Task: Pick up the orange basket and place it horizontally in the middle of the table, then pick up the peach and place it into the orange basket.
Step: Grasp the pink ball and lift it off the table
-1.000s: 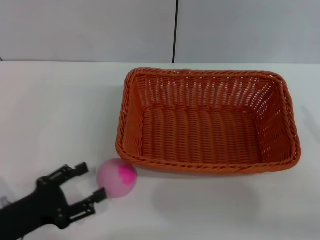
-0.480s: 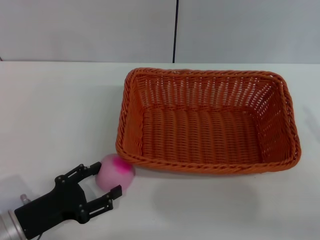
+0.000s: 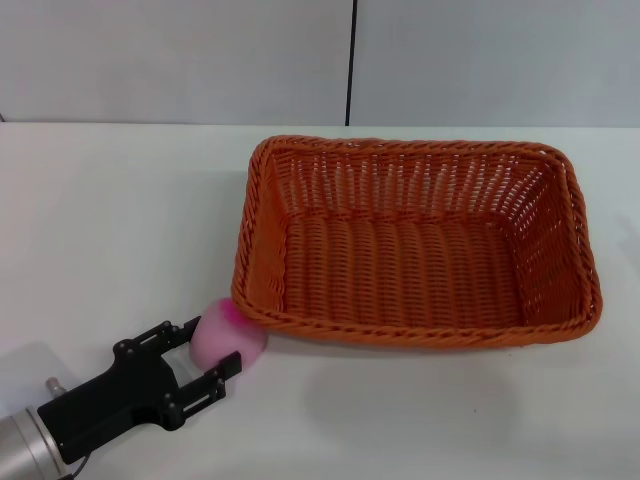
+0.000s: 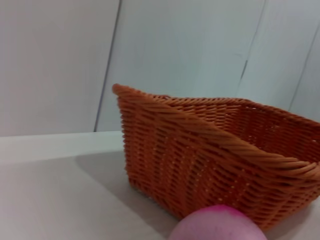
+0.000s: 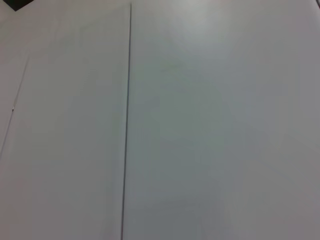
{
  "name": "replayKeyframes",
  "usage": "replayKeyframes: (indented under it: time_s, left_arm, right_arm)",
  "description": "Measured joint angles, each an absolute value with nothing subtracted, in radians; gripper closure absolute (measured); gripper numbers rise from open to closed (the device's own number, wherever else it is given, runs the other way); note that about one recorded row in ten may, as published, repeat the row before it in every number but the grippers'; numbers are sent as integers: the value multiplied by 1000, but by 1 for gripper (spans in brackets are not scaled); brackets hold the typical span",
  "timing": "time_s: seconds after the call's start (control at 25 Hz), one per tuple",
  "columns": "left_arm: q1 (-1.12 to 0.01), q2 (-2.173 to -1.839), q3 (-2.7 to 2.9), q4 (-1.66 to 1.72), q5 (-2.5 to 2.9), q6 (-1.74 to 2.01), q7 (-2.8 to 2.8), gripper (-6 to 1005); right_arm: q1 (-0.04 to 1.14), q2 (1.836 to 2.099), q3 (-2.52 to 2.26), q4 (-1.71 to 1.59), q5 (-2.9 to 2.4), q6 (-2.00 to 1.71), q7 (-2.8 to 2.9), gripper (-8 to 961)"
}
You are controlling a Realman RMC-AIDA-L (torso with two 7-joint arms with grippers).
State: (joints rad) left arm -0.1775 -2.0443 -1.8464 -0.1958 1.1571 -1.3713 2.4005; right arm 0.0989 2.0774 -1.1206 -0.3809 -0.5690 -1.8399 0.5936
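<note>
The orange basket (image 3: 415, 243) lies lengthwise across the middle of the white table (image 3: 110, 220), open side up and empty. The pale pink peach (image 3: 228, 336) rests on the table against the basket's near left corner. My left gripper (image 3: 212, 347) is open at the lower left, its two black fingers on either side of the peach without closing on it. In the left wrist view the peach (image 4: 218, 225) fills the lower edge with the basket (image 4: 215, 160) right behind it. The right gripper is out of view.
A grey panelled wall (image 3: 350, 60) with a dark vertical seam runs behind the table's far edge. The right wrist view shows only that wall (image 5: 200, 120).
The left gripper has slid forward and right along the table, pushing the peach up against the basket's near left corner. Its fingers now reach around the peach.
</note>
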Motion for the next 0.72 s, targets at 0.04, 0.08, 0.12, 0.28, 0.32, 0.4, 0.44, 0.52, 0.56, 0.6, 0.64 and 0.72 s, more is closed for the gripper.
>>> replayKeyframes:
  time_s: [0.04, 0.08, 0.12, 0.28, 0.32, 0.4, 0.44, 0.52, 0.56, 0.6, 0.64, 0.72]
  left_arm:
    - [-178, -2045, -1850, -196, 1157, -1365, 2400, 289]
    - [-178, -2045, -1850, -196, 1157, -1365, 2400, 289]
    - [-178, -2046, -1850, -196, 1157, -1364, 2400, 290]
    - [-179, -2046, -1851, -197, 1155, -1354, 2401, 405]
    - [-179, -2046, -1851, -197, 1155, -1354, 2401, 443]
    - [-173, -2046, -1862, -208, 1155, -1350, 2401, 520]
    - [-171, -2046, -1869, -211, 1155, -1350, 2401, 532]
    - [-155, -2046, -1893, -230, 1155, -1355, 2401, 555]
    - [-146, -2046, -1903, -244, 1156, -1358, 2401, 567]
    - [-140, -2046, -1909, -252, 1156, -1360, 2401, 579]
    - [-129, -2046, -1921, -268, 1156, -1363, 2401, 590]
    - [-105, -2045, -1951, -299, 1156, -1366, 2401, 614]
  right_arm:
    - [99, 2077, -1118, -378, -569, -1842, 594, 317]
    - [99, 2077, -1117, -375, -569, -1842, 594, 317]
    - [99, 2077, -1116, -373, -569, -1843, 594, 317]
    - [100, 2077, -1116, -363, -569, -1843, 594, 317]
    - [100, 2077, -1115, -363, -569, -1843, 594, 317]
    - [100, 2077, -1113, -362, -569, -1844, 594, 317]
    - [100, 2077, -1109, -360, -569, -1843, 594, 317]
    - [100, 2077, -1108, -358, -569, -1843, 594, 317]
    - [101, 2077, -1106, -354, -569, -1843, 594, 317]
    - [102, 2077, -1105, -351, -569, -1844, 594, 317]
    - [102, 2077, -1103, -349, -569, -1844, 594, 317]
    - [103, 2077, -1098, -348, -569, -1844, 593, 317]
